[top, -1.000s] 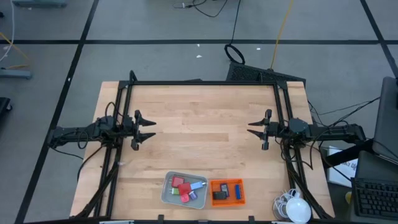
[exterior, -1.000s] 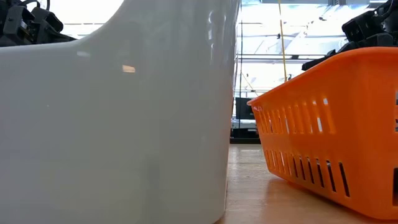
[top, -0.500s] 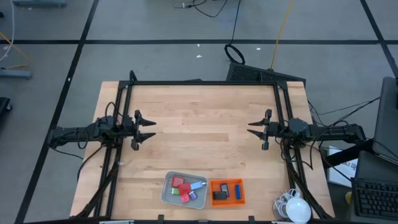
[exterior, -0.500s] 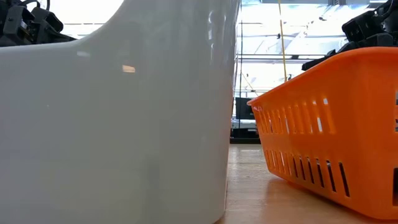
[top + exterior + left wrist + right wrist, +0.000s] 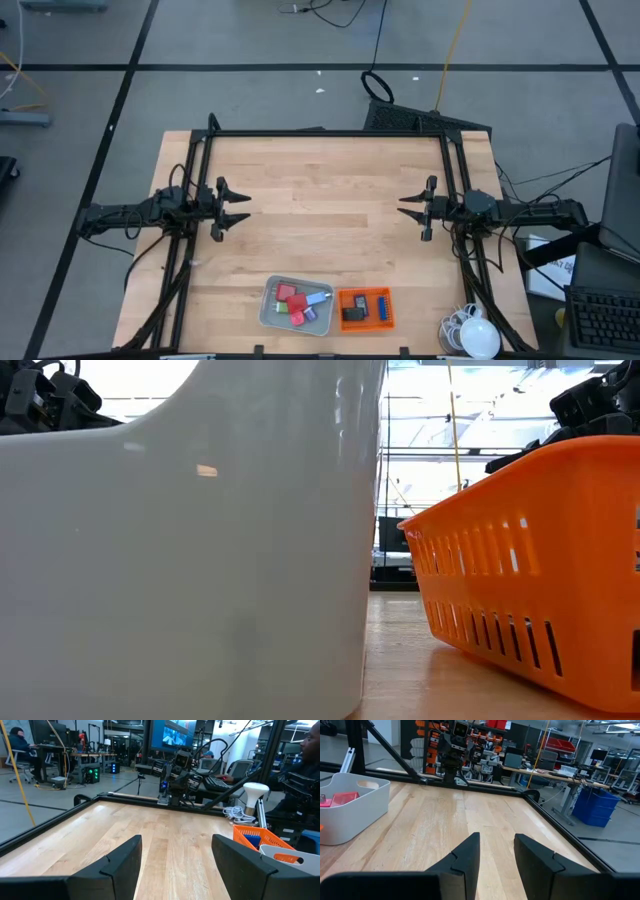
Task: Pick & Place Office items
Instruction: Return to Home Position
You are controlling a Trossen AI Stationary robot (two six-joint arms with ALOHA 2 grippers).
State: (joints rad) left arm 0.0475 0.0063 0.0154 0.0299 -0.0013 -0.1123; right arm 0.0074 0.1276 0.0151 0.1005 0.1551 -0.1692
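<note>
The office items lie near the table's near edge. In the high view a red block (image 5: pixel 291 296), a white-blue piece (image 5: pixel 316 298) and a green block (image 5: pixel 297 318) sit in the grey tray (image 5: pixel 266 300). A black flat piece (image 5: pixel 352 313) and a blue block (image 5: pixel 380 308) sit in the orange basket (image 5: pixel 365 290). My left gripper (image 5: pixel 235 208) hovers open over the table's left middle. My right gripper (image 5: pixel 408 208) hovers open over the right middle. Both point toward each other, far from the items. The right wrist view shows a red block (image 5: pixel 342 798) inside the tray (image 5: pixel 355 817).
The low view is filled by the tray's wall (image 5: pixel 200 560) and the basket (image 5: pixel 530 580). A black frame (image 5: pixel 325 132) borders the table. A white lamp and cable (image 5: pixel 475 332) sit at the near right corner. Bare wood lies between the grippers. People sit in the room beyond.
</note>
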